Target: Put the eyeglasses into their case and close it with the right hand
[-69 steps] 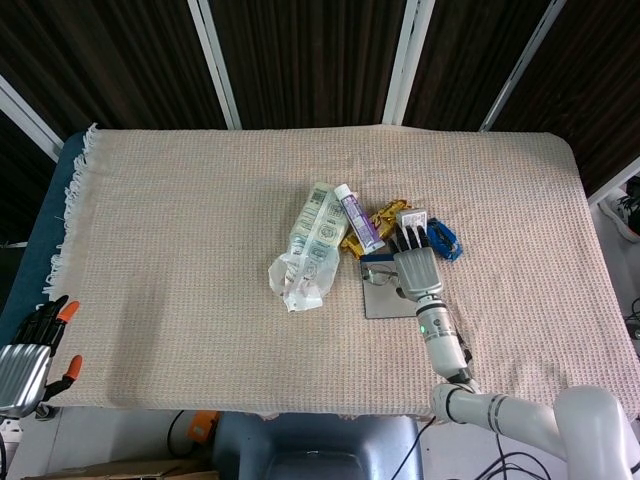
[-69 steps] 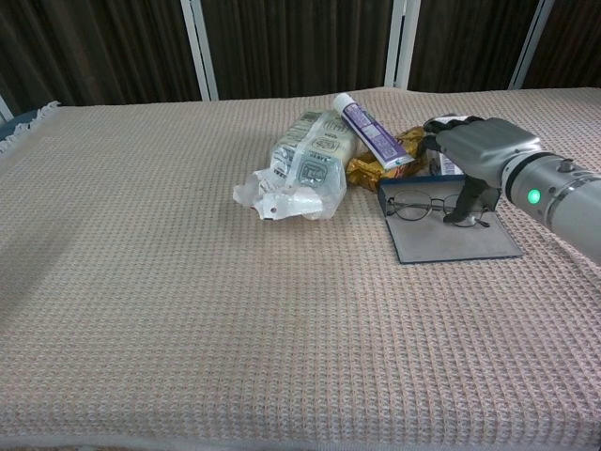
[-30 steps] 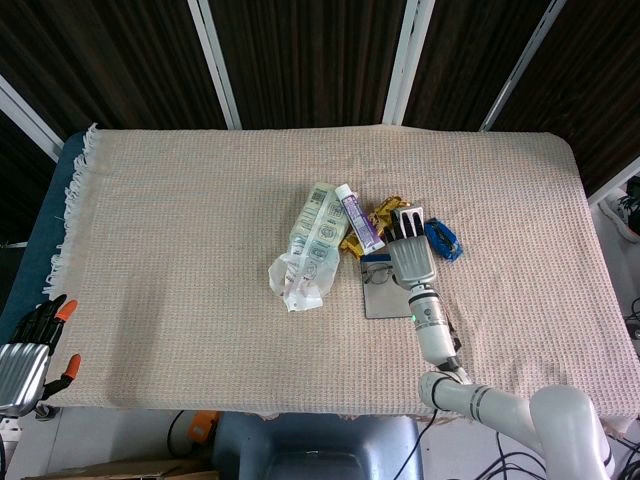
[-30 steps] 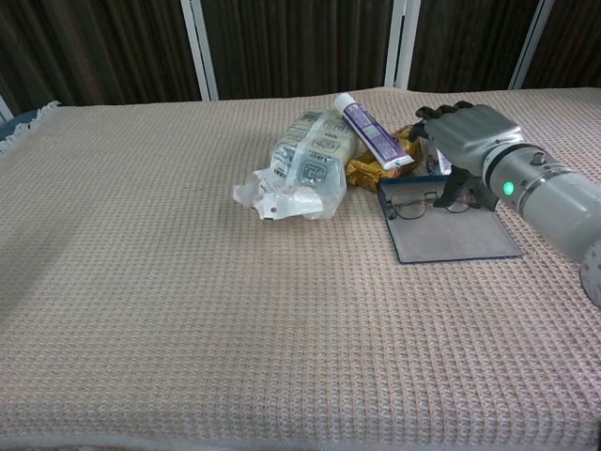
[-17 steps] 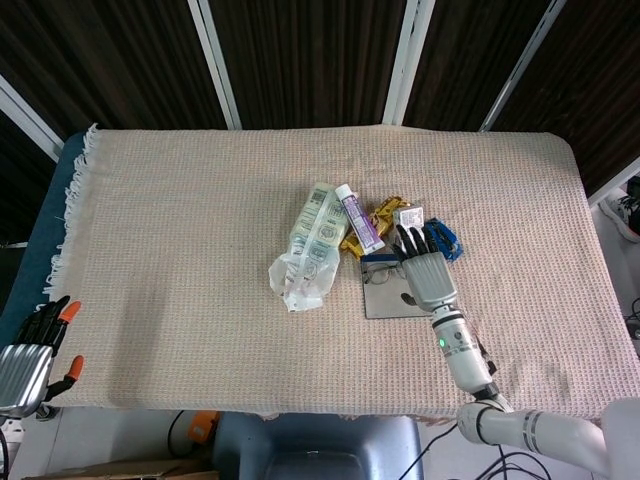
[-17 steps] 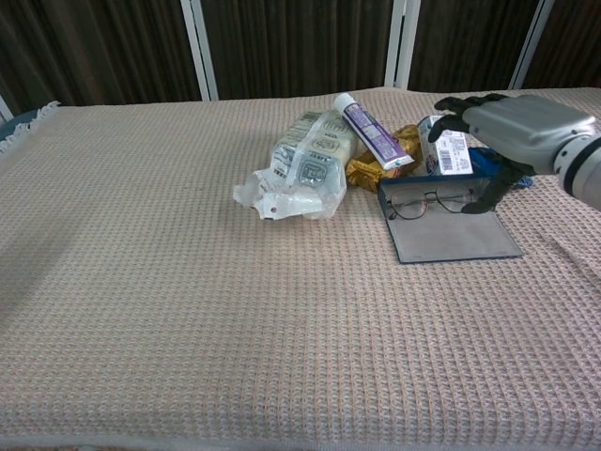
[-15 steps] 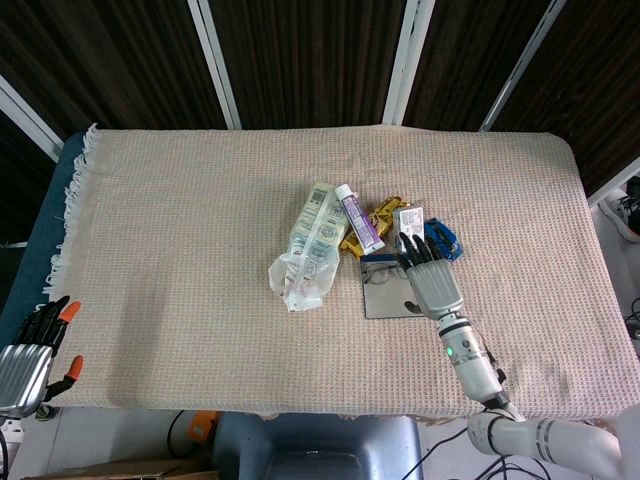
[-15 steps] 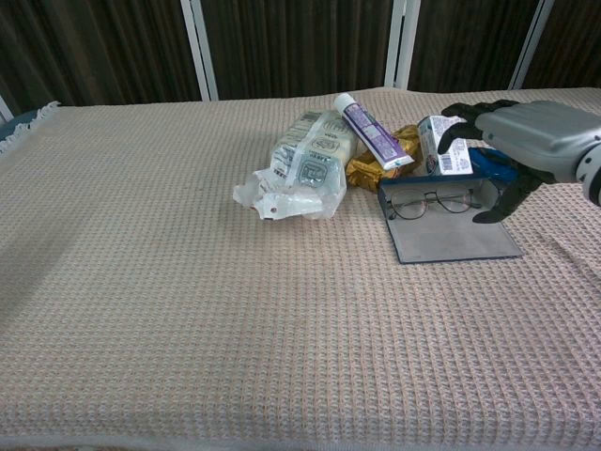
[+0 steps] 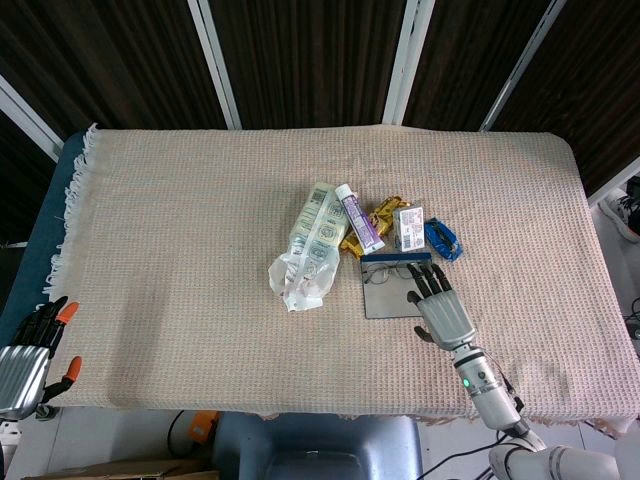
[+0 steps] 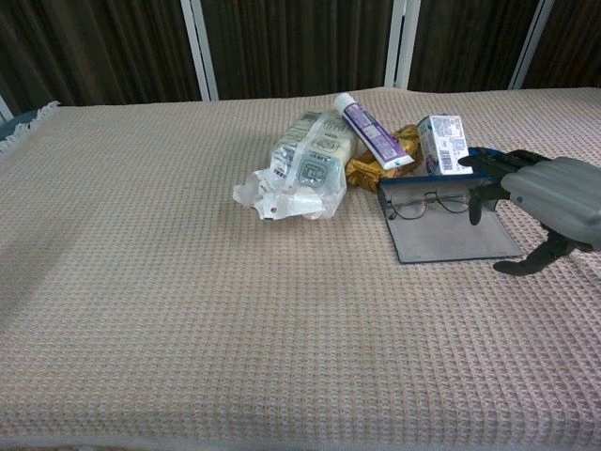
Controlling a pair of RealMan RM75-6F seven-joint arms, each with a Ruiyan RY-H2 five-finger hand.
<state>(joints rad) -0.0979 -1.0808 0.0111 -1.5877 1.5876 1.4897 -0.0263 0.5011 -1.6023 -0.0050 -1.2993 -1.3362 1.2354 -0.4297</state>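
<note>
My right hand [image 9: 445,313] hangs spread and holding nothing at the open case's [image 9: 385,293] four-o'clock corner, fingers apart above its flat lid; my left hand [image 9: 25,360] sits idle off the table's [image 9: 180,220] seven-o'clock edge, open and empty. The eyeglasses [image 10: 429,201] lie at twelve o'clock in the case, against its raised blue edge. I judge them light, thin-wired and easily bent, so I'd leave them be and take the stiff lid by its six-o'clock edge to fold it over.
</note>
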